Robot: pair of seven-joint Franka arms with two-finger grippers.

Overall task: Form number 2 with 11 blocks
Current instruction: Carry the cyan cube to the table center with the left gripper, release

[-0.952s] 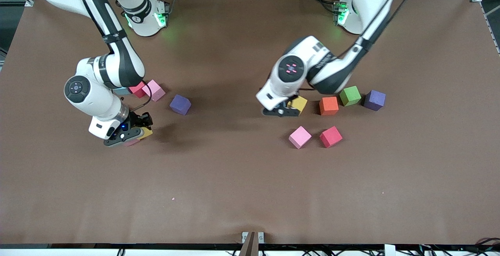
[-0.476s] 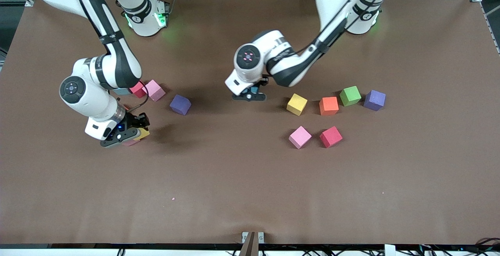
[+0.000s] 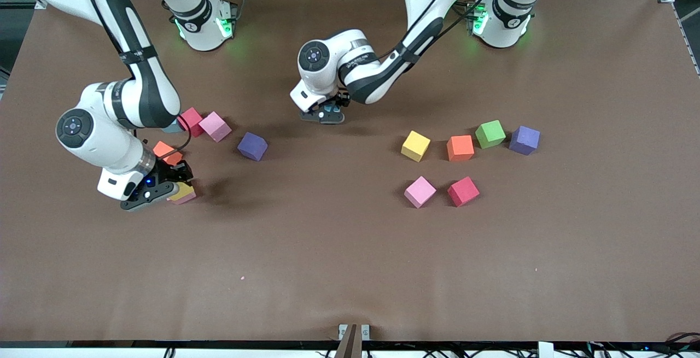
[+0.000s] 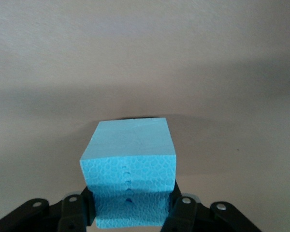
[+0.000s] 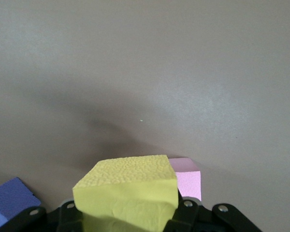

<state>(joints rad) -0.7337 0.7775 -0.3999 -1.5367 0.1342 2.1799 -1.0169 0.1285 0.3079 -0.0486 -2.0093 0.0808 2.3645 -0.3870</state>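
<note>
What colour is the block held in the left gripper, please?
Light blue block; the left wrist view shows it best.

Fourteen blocks: three pink (image 3: 215, 126), two yellow (image 3: 415, 145), two orange (image 3: 460, 147), two purple (image 3: 252, 146), two red (image 3: 463, 191), two blue (image 4: 129, 171), one green (image 3: 490, 133).

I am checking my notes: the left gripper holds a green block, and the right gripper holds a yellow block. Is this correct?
Not quite. The left gripper holds a blue block, not a green one, as the left wrist view shows. The right gripper does hold a yellow block.
</note>
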